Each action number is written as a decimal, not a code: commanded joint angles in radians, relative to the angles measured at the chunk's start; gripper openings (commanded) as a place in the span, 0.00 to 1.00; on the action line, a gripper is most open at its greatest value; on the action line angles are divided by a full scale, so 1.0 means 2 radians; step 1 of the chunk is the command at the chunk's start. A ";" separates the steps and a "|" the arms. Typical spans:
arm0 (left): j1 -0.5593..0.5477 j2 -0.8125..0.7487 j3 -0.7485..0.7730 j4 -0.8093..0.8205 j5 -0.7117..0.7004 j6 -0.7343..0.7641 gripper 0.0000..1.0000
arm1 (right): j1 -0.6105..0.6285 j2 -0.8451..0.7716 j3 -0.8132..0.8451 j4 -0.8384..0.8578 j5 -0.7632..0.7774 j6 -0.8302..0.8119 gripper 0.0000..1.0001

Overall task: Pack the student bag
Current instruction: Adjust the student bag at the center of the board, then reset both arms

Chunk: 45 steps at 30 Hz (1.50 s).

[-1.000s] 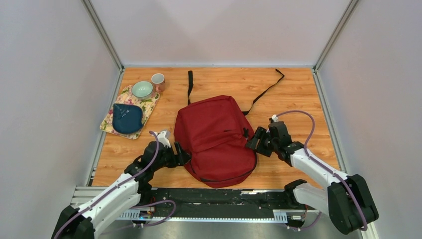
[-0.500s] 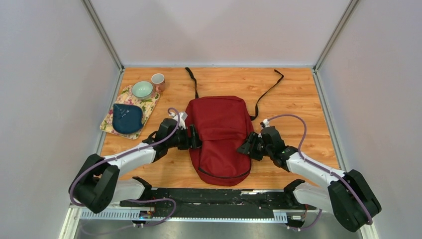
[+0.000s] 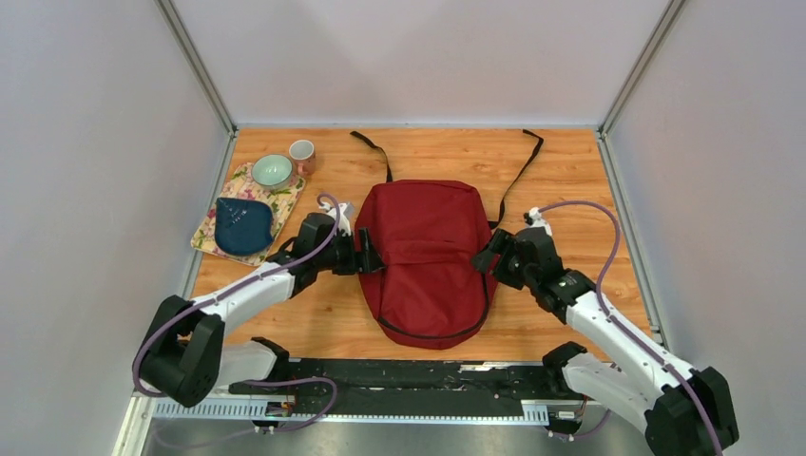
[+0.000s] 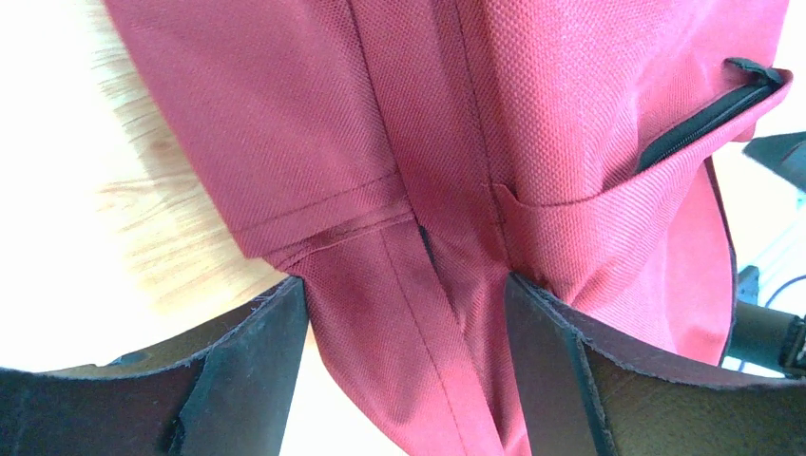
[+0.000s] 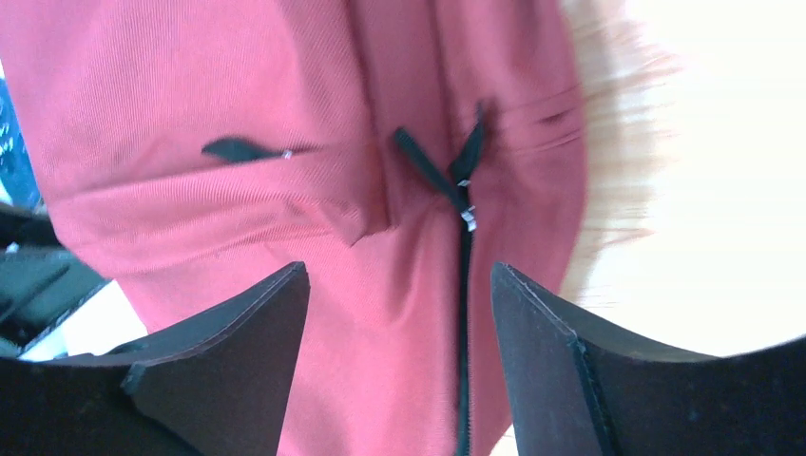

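The student bag (image 3: 428, 252), dark red with black zippers, lies flat in the middle of the wooden table, its front pocket up and its black straps (image 3: 521, 163) trailing toward the far edge. My left gripper (image 3: 373, 256) is at the bag's left side. In the left wrist view (image 4: 407, 285) a taut fold of the bag's fabric (image 4: 570, 95) runs between the jaws. My right gripper (image 3: 485, 258) is at the bag's right side. In the right wrist view (image 5: 399, 271) its jaws are open around red fabric (image 5: 190, 114) with the black zipper (image 5: 464, 285) between them.
At the far left a floral mat (image 3: 287, 201) carries a dark blue pouch (image 3: 242, 225) and a teal bowl (image 3: 272, 171). A pink cup (image 3: 301, 152) stands beside the bowl. Grey walls close in the table on three sides.
The bag has turned from tilted to straight and moved away from the arm bases, carried along with both grippers. The straps still trail toward the far edge.
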 commanded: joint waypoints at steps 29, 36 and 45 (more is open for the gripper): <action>0.005 -0.244 -0.036 -0.214 -0.236 0.065 0.83 | -0.173 -0.040 0.057 -0.058 0.025 -0.103 0.77; 0.005 -0.264 -0.041 -0.211 -0.273 0.055 0.84 | -0.173 -0.061 0.047 -0.058 0.028 -0.101 0.77; 0.005 -0.292 -0.044 -0.218 -0.290 0.061 0.84 | -0.172 -0.088 0.055 -0.039 -0.012 -0.112 0.77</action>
